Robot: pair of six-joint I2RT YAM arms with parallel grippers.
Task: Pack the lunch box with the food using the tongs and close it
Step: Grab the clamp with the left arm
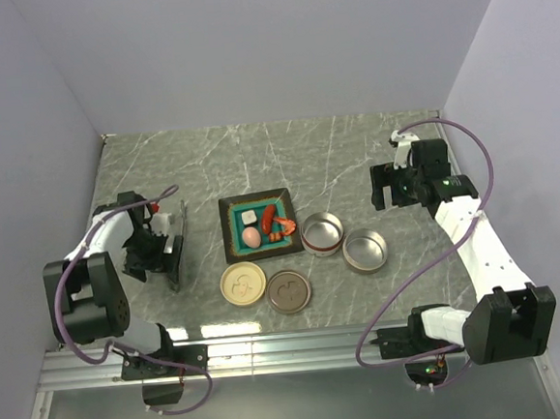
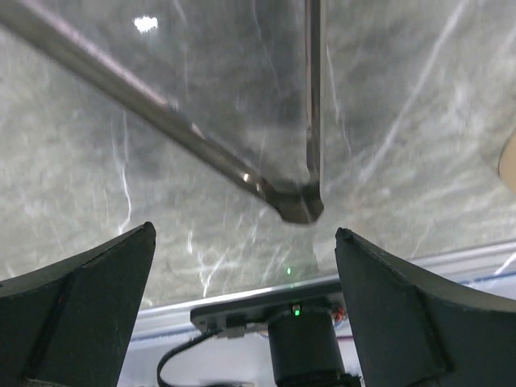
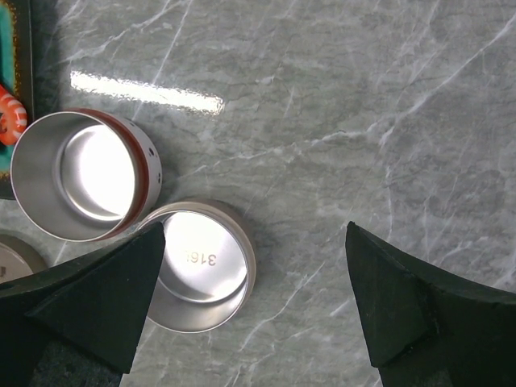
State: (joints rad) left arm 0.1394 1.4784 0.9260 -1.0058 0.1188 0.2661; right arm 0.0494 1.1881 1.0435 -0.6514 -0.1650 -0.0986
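Observation:
The silver tongs (image 1: pixel 183 217) lie on the marble at the left. In the left wrist view their joined end (image 2: pixel 295 206) rests just beyond my open left gripper (image 2: pixel 243 230), untouched, with both arms running away from it. From above, that left gripper (image 1: pixel 171 249) hovers over the tongs. The food sits on a teal tray (image 1: pixel 230 235): a white cube (image 1: pixel 250 217), a pink egg (image 1: pixel 251 237), a red sausage (image 1: pixel 269 215) and a shrimp (image 1: pixel 283 229). Two round steel lunch box tins (image 1: pixel 322 233) (image 1: pixel 366 250) stand open. My right gripper (image 1: pixel 392 189) hangs open above the table, empty, right of the tins (image 3: pixel 197 266).
Two round lids, one tan (image 1: pixel 243 283) and one brown (image 1: pixel 289 291), lie flat in front of the tray. A metal rail (image 1: pixel 291 349) runs along the near table edge. Lavender walls close in the left, back and right.

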